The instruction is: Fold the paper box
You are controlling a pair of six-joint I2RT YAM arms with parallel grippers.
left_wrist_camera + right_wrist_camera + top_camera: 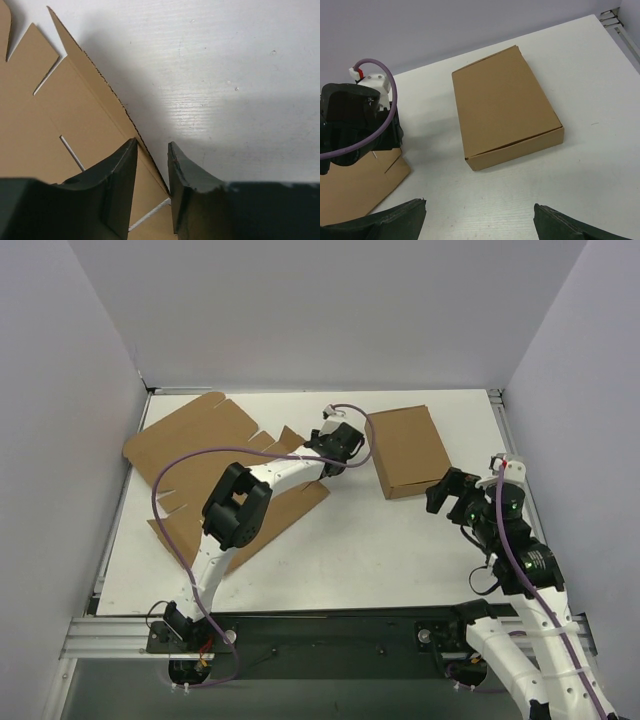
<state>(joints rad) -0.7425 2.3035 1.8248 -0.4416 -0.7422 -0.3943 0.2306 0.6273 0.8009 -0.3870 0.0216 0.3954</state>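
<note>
Left claw point(152, 146), astride paper box point(50, 125) edge

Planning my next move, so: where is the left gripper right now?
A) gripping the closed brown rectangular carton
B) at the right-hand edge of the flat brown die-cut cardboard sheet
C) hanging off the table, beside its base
B: in the left wrist view the left gripper has one finger on either side of the edge of the flat brown die-cut cardboard sheet, while the closed brown rectangular carton lies apart, untouched.
</note>
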